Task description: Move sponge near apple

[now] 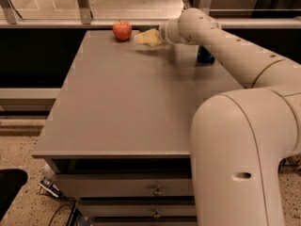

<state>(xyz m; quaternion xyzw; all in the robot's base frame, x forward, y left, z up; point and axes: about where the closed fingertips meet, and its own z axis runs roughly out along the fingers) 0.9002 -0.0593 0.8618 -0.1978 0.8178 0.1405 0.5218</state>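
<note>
Fingers of gripper (159, 35) open beside sponge (146, 36), near apple (122, 30) at far table (117, 107) edge; overshoot may roll apple off.

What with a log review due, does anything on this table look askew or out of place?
Only the sponge: it lies tilted beside the gripper, on the table at its far edge, pale underside showing, just right of the apple and not touching it. Nothing looks spilled or damaged.

A gray table (122, 102) with drawers (136, 188) below — a blue can (205, 57) stands at its far right. Cables (60, 202) lie on the floor (19, 149). The gripper (159, 35) is over the table's far edge.
</note>
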